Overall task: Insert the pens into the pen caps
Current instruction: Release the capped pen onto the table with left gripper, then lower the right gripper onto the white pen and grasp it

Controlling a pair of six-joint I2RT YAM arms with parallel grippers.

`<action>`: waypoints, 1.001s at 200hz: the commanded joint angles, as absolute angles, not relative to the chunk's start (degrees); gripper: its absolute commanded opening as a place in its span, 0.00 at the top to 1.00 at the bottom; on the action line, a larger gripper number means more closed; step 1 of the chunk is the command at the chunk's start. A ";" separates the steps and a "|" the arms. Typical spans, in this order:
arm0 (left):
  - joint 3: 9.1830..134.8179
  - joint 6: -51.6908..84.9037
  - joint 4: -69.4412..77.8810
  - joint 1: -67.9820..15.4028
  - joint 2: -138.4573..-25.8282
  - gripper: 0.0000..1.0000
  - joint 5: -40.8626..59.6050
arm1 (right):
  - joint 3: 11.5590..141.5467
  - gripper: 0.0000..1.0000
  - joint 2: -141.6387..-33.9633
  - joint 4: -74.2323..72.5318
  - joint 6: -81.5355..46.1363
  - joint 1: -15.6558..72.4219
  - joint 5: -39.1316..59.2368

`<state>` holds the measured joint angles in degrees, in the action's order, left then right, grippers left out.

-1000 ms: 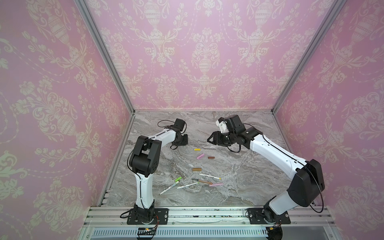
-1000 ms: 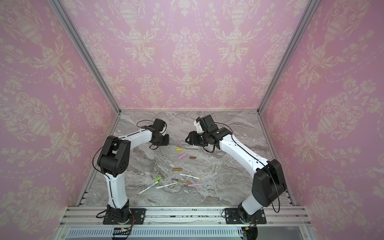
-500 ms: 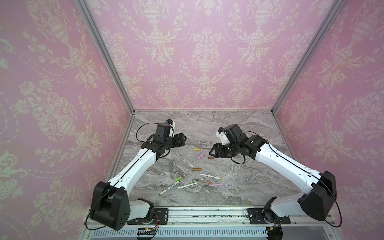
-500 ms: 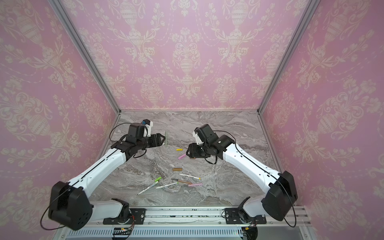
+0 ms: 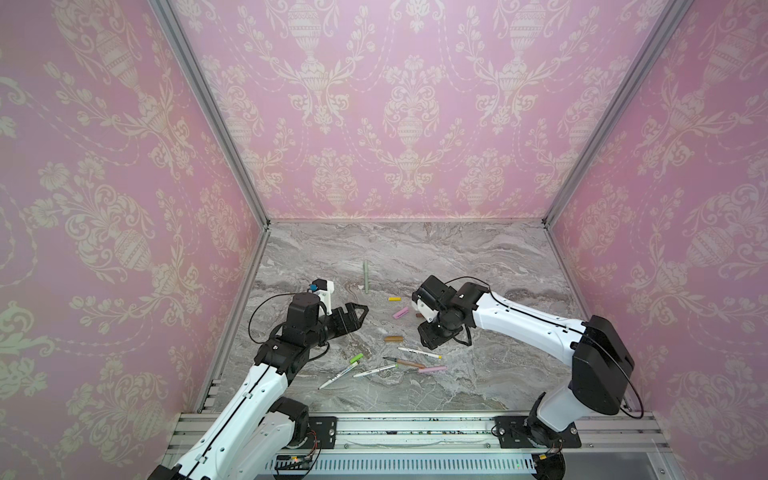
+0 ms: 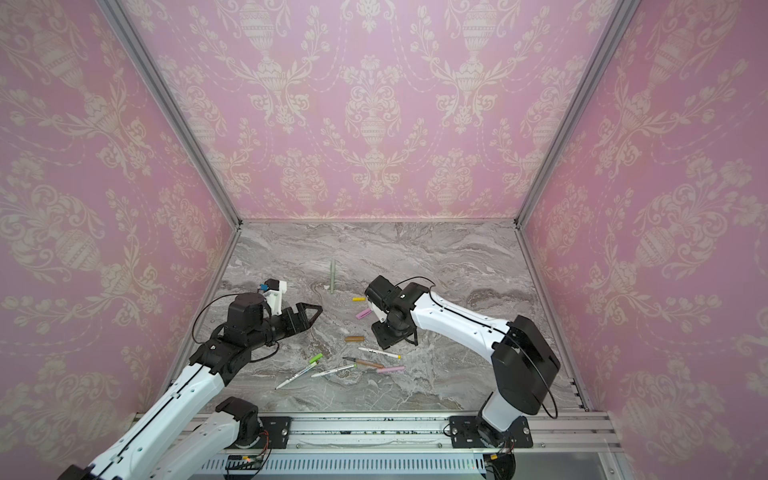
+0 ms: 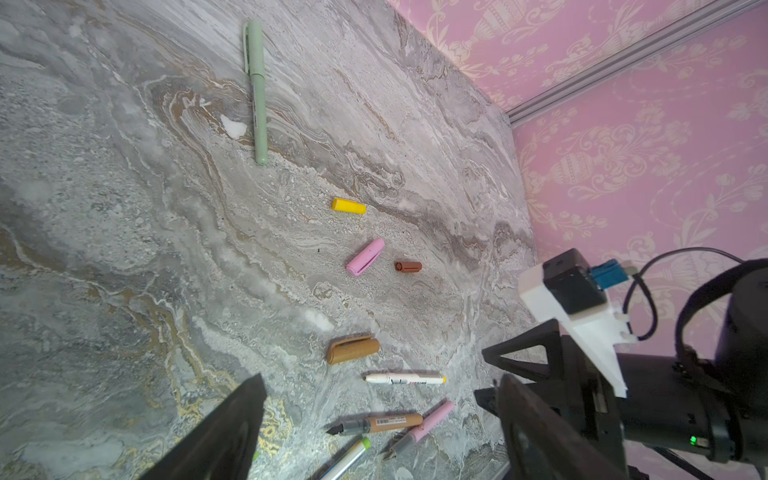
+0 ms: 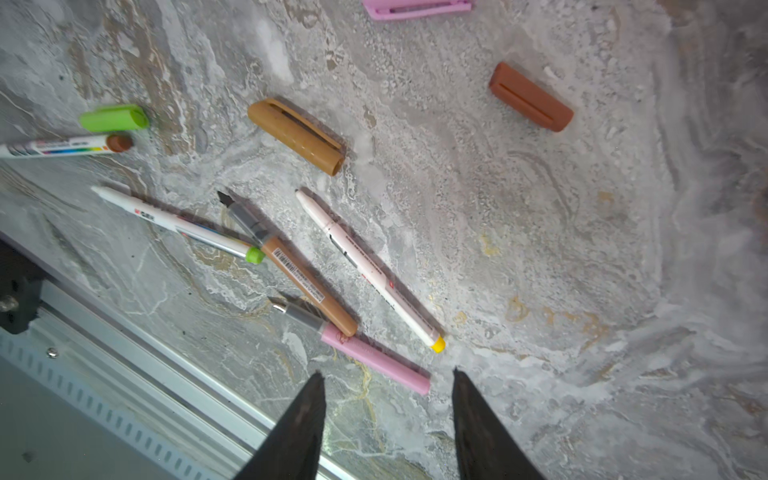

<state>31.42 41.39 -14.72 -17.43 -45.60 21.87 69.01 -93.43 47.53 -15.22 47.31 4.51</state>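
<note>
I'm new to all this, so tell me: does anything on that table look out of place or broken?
Only the sage-green pen: it lies alone, apart from the rest, and already wears its cap. The other pens lie uncapped, loose caps scattered beside them. Nothing looks spilled or broken.

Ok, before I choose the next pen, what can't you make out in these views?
Dark brown cap: clear in wrist views; in both top views mostly hidden behind the right arm.
Pink cap: cut off by the right wrist view's edge.
Brown-ended pen: same view, barrel runs off the frame.
Lime-ended pen: left wrist view, tip beyond the frame edge.
</note>
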 commanded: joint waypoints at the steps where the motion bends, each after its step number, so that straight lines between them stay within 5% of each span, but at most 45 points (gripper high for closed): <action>1: 30.46 44.48 -11.57 -17.01 -45.80 0.09 23.48 | 68.60 0.50 -95.69 46.06 -9.24 49.21 1.67; 113: 28.92 44.82 -8.07 -16.63 -48.41 0.08 24.39 | 72.86 0.57 -109.65 43.29 -4.93 53.53 -0.40; 200: 29.12 44.74 -9.04 -16.44 -48.55 0.08 25.12 | 72.42 0.74 -113.47 42.02 -1.42 53.63 -3.24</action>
<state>29.52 44.29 -8.82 -16.95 -48.86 23.75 72.82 -109.80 44.25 -3.68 53.41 -1.50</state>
